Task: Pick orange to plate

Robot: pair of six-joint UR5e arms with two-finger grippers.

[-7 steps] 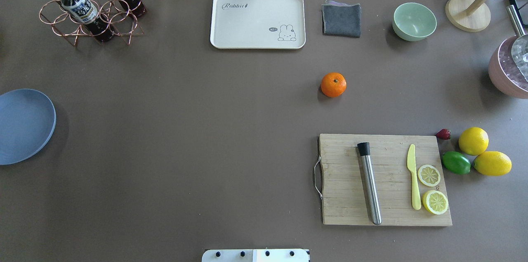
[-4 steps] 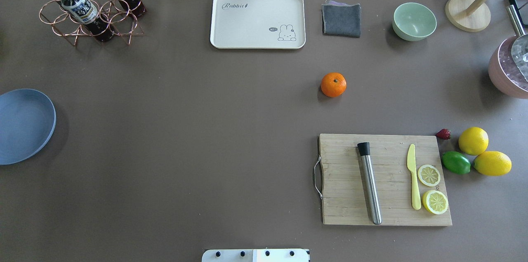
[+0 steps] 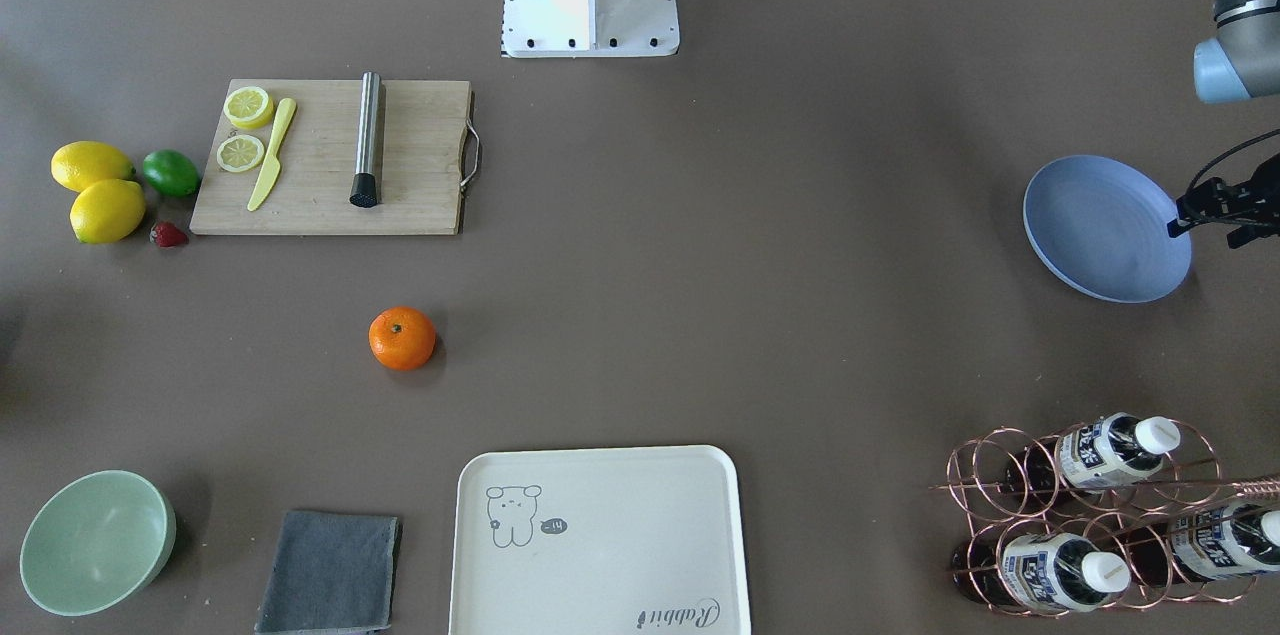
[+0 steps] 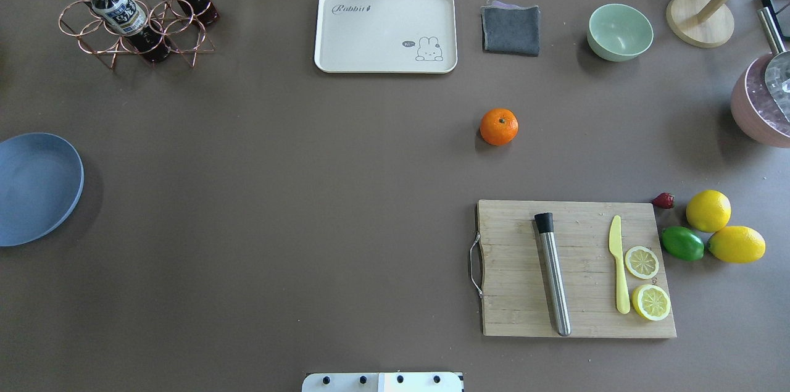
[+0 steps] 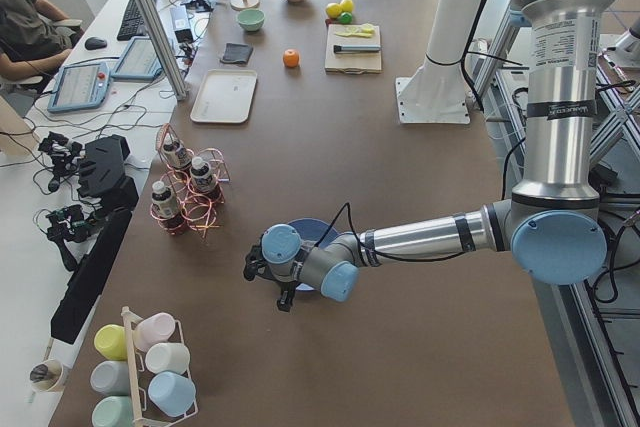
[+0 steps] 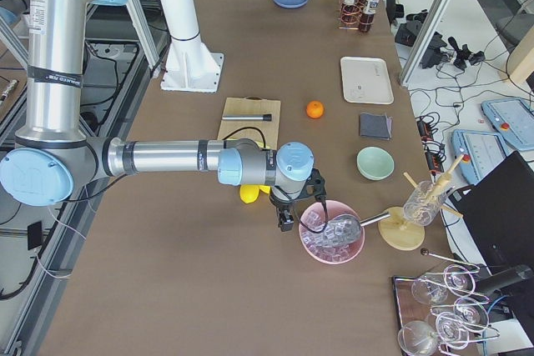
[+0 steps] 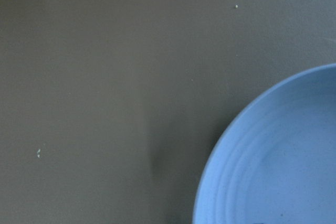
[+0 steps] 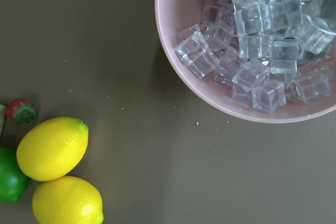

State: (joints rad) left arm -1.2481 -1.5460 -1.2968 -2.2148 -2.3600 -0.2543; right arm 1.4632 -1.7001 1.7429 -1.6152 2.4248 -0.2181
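The orange rests alone on the brown table, right of centre and beyond the cutting board; it also shows in the front-facing view. The blue plate lies empty at the table's far left edge. My left gripper hangs low by the plate's outer rim; its wrist view holds only the plate's rim and table. My right gripper hovers near the lemons and the ice bowl, far from the orange. The fingers show in the outside views, and both grippers look open.
A cutting board carries a steel muddler, a yellow knife and lemon slices. Two lemons, a lime and a strawberry lie to its right. A cream tray, grey cloth, green bowl, ice bowl and bottle rack line the far side.
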